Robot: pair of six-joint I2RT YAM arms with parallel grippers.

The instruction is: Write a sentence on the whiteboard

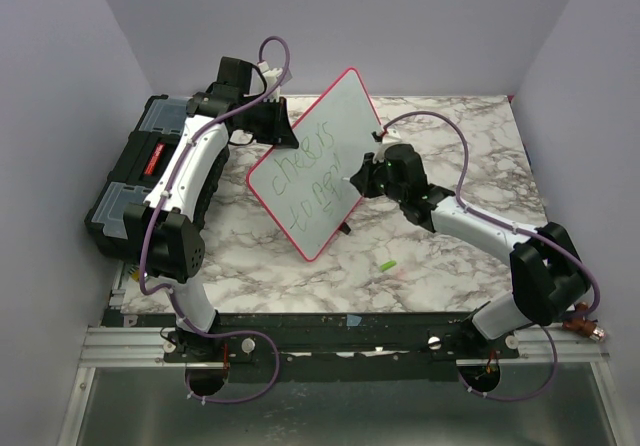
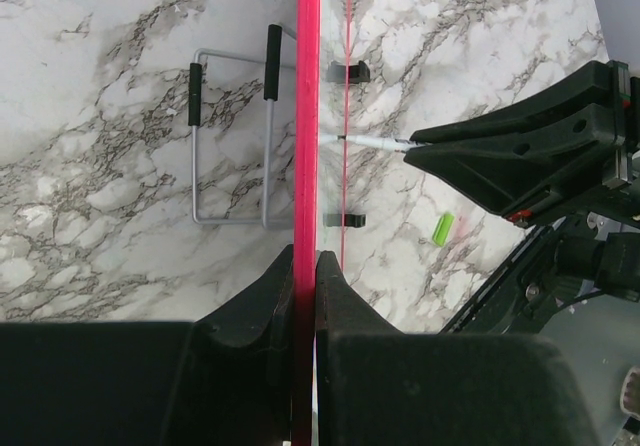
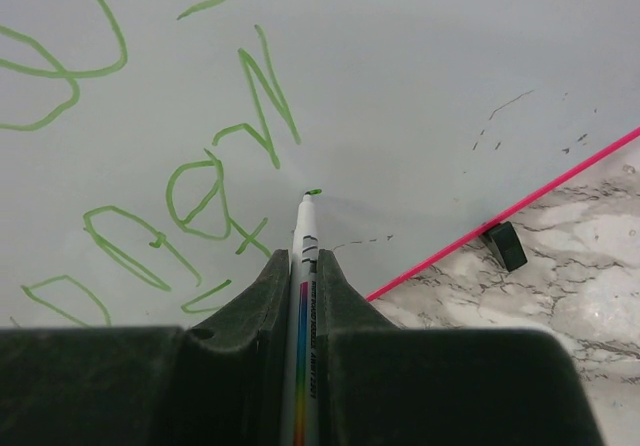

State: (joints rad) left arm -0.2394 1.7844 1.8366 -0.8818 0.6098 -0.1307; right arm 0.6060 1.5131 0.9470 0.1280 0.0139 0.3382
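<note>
Green handwriting (image 1: 300, 178) beginning "cheers" runs across the whiteboard (image 1: 345, 116), held tilted above a marble table (image 1: 470, 156) between two robot arms. The left gripper (image 2: 305, 266) is clamped tight on the board's pink rim. The right gripper (image 3: 303, 264) is closed around a marker (image 3: 305, 228), whose tip touches the white surface. A small green cap (image 1: 386, 265) lies on the marble nearby, and a black toolbox (image 1: 135, 181) sits at left.
</note>
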